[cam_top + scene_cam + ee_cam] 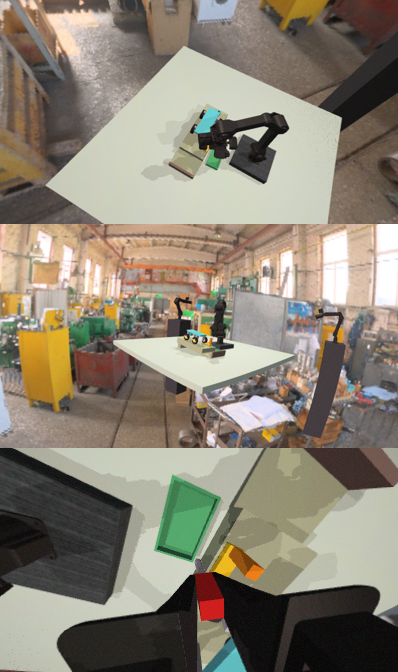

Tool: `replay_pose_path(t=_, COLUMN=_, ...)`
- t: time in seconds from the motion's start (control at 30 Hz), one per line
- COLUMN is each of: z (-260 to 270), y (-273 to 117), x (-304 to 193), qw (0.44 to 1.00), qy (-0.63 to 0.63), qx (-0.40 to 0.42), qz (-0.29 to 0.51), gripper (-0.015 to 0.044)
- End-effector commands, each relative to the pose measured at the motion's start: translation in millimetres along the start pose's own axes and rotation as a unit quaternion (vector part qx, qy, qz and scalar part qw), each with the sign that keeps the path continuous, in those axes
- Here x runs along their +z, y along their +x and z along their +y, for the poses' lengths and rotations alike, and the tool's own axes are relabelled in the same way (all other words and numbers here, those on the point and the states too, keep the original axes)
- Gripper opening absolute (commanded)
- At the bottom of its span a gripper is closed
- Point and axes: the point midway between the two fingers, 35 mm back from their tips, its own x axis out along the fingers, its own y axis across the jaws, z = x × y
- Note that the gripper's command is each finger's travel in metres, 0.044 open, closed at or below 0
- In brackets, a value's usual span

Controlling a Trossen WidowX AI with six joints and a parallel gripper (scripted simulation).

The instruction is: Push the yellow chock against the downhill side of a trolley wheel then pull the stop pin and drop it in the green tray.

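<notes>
My gripper [219, 141] [202, 578] is shut on the stop pin, above and beside the ramp. The pin's red head [210, 598] shows between the fingers, with its grey shaft [199, 566] pointing beyond the tips. The cyan trolley [207, 120] [196, 333] [225, 659] stands on the upper ramp [192, 147] [189, 345] [285, 498]. The yellow chock [206, 150] [210, 342] [221, 564] with its orange handle sits downhill of the trolley's near-side lower wheel [204, 340]; exact contact is too small to tell. The green tray [212, 164] [187, 523] is empty beside the ramp.
The black base plate [255, 161] [225, 345] [85, 543] of the arm stands on the tray's other side. A brown end stop [181, 170] [218, 353] [357, 468] crosses the ramp's foot. The ramp's side edge runs close along the tray.
</notes>
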Motion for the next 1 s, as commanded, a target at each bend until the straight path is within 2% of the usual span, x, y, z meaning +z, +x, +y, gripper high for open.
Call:
replay_pose_path(t=0.0, z=0.9, y=-0.8, x=-0.8, qw=0.998, qy=-0.067, qx=-0.014, qz=-0.008, gripper=0.0)
replay_pose_path(t=0.47, z=2.1, y=-0.3, x=-3.2, qw=0.961, qy=-0.271, qx=-0.038, qz=-0.034, gripper=0.0)
replay_pose_path(t=0.97, z=2.4, y=0.0, x=-6.4, qw=0.873, qy=-0.478, qx=-0.071, qz=-0.06, gripper=0.0)
